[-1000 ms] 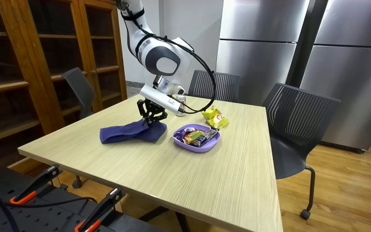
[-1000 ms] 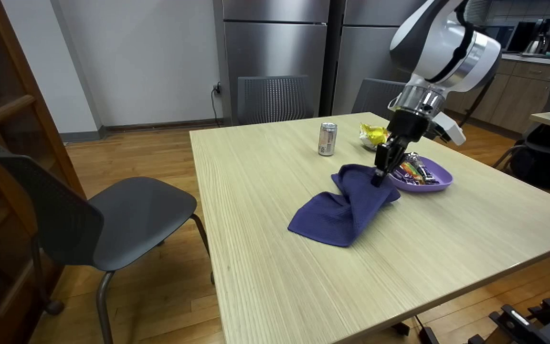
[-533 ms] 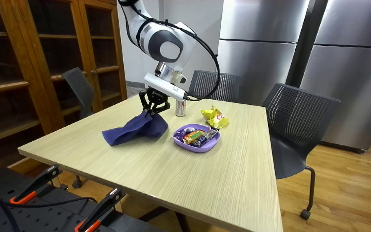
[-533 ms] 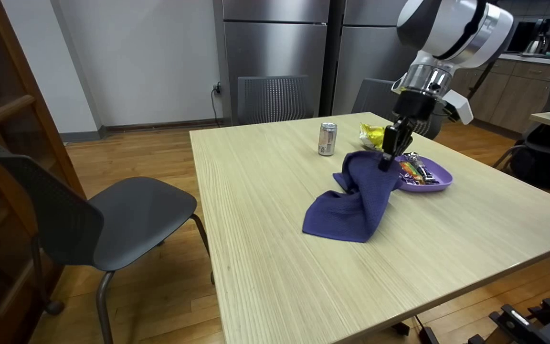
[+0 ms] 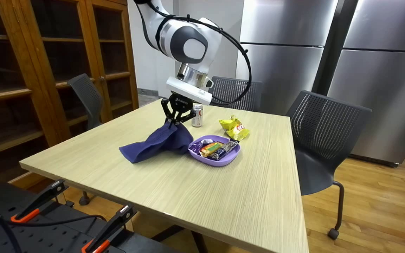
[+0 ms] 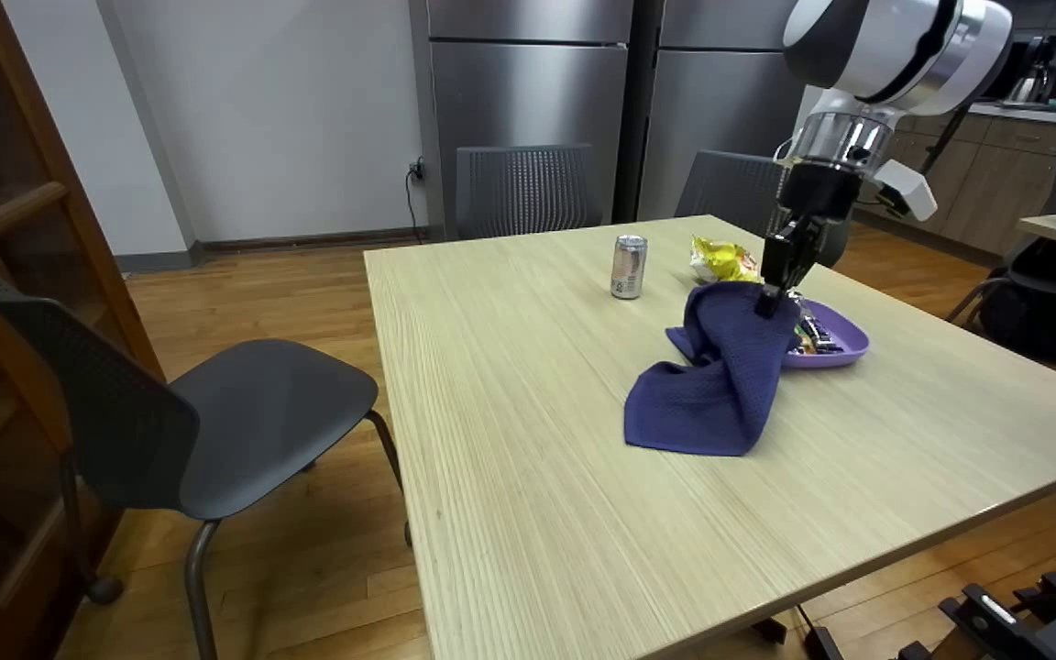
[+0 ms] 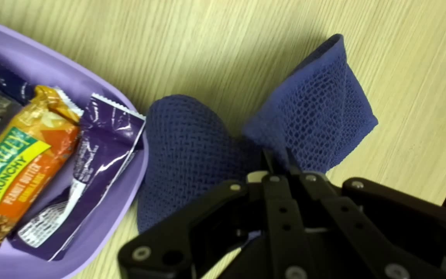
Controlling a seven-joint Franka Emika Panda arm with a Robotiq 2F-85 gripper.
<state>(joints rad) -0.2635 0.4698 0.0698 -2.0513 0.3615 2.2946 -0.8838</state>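
While black fingers pinched a bunched navy woven cloth, slow movement seemed wise, a rounded purple plastic tray near them.

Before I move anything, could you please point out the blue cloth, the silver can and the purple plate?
Blue cloth (image 6: pixel 731 378): in an exterior view, on its draped middle.
Silver can (image 6: pixel 628 268): in an exterior view, on its side.
Purple plate (image 7: pixel 54 66): in the wrist view, on its bare inner wall.
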